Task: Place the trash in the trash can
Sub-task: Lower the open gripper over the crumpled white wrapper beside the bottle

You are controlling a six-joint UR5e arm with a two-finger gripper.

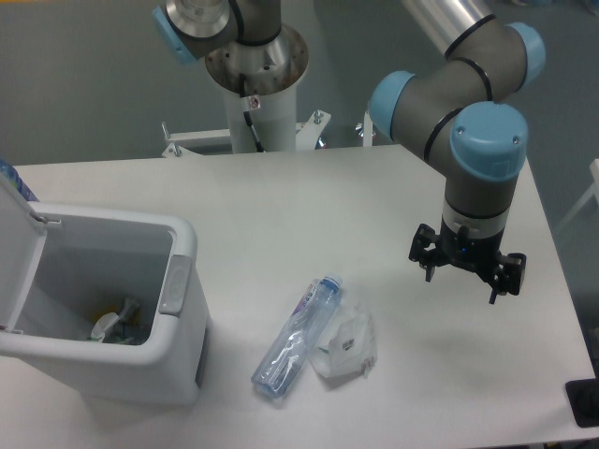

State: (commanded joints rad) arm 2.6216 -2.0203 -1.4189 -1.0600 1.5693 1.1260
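A flattened clear plastic bottle (298,339) with a blue cap and bluish label lies on the white table, front centre. Touching its right side is a crumpled clear wrapper (346,347) with green marks. The white trash can (183,245) stands at the front left with its lid (17,254) swung open to the left and a grey latch tab (175,284) on the rim. My gripper (462,282) hangs above the table to the right of the trash, pointing down, open, with nothing between its fingers.
Some items lie at the bottom of the bin (112,326). The arm's base column (257,94) stands at the back centre. The table's right edge (562,281) runs close to the gripper. A dark object (585,402) sits at the front right corner.
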